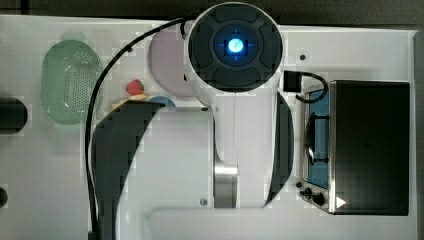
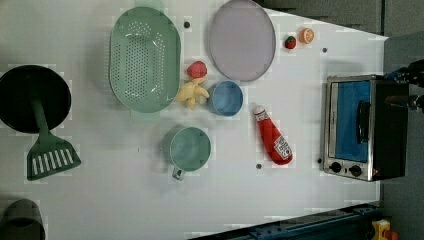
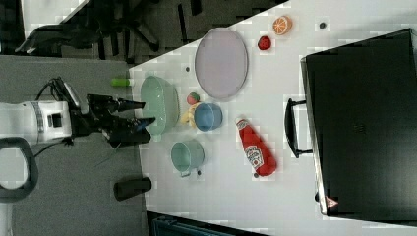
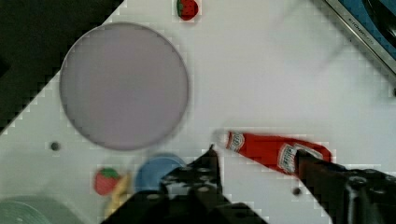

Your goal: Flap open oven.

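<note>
Gripper [image 3: 142,111] jaws apart, holding nothing, well apart from the toaster oven [image 2: 361,127] at the left view's right edge, door shut. Risk: ketchup bottle [image 2: 272,139] lies between; a low approach could strike it

Bare table [image 2: 300,100] before the oven [image 2: 357,127] door; ketchup bottle [image 2: 272,140] lying nearest, just clear of it.

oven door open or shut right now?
Shut. In the left view the oven's blue-tinted door sits flush inside the silver front frame, and its dark bar handle lies against the glass, not folded down.
</note>
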`<act>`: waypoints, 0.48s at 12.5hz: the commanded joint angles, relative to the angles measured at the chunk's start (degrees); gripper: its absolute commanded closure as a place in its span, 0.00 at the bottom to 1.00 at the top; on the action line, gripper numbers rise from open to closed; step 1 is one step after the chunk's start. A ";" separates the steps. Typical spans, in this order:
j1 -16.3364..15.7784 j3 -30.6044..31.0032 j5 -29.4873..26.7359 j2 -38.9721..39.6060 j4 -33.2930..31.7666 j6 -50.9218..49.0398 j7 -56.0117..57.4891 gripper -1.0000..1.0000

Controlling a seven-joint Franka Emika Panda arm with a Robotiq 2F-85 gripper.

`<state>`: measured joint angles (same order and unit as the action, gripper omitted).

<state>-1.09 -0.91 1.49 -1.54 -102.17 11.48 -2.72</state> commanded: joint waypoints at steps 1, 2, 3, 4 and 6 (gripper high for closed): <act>1.07 -3.38 -0.93 -17.37 -10.08 -7.91 -1.30 0.21; 1.07 -3.38 -0.93 -17.37 -10.08 -7.91 -1.29 0.10; 1.06 -3.38 -0.93 -17.36 -10.08 -7.90 -1.29 0.00; 1.06 -3.37 -0.93 -17.36 -10.08 -7.90 -1.29 0.00; 1.06 -3.37 -0.93 -17.37 -10.08 -7.90 -1.29 0.00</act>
<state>-0.49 -4.48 0.50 -22.31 -110.40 2.99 -2.78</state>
